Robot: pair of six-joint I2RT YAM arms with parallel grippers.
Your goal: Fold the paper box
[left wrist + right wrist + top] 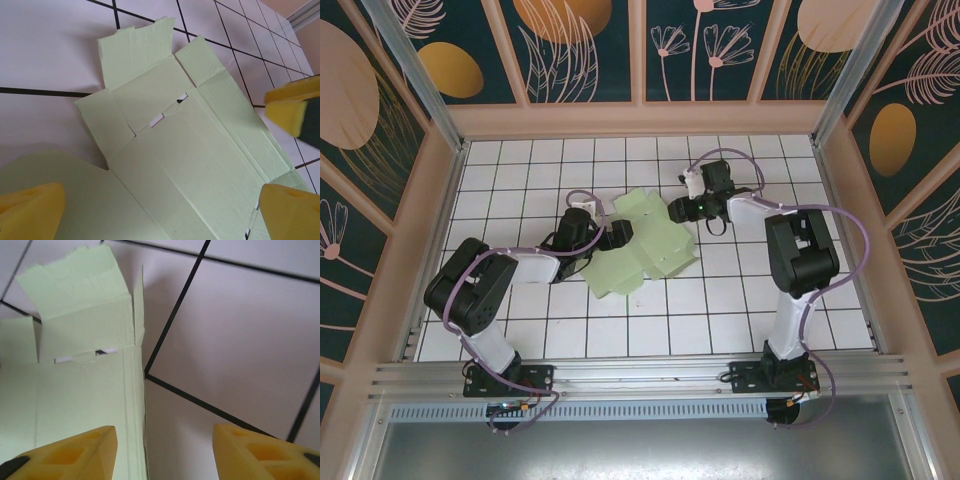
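Paper box [642, 245], just one, lay flat by your two grippers: left gripper [618, 235] spread wide, right gripper [164, 432] parted, both empty.

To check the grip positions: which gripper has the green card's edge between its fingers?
The right gripper: the paper box has its edge running between the fingers, one above card, the other above bare tile. The left gripper hangs over the card's inside.

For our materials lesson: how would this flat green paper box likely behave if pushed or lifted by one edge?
The paper box probably flops at its creases, being thin card cut into flaps. Lying mostly flat on the smooth tiled table, it would likely slide when pushed. Its ragged end flap suggests it tears easily.
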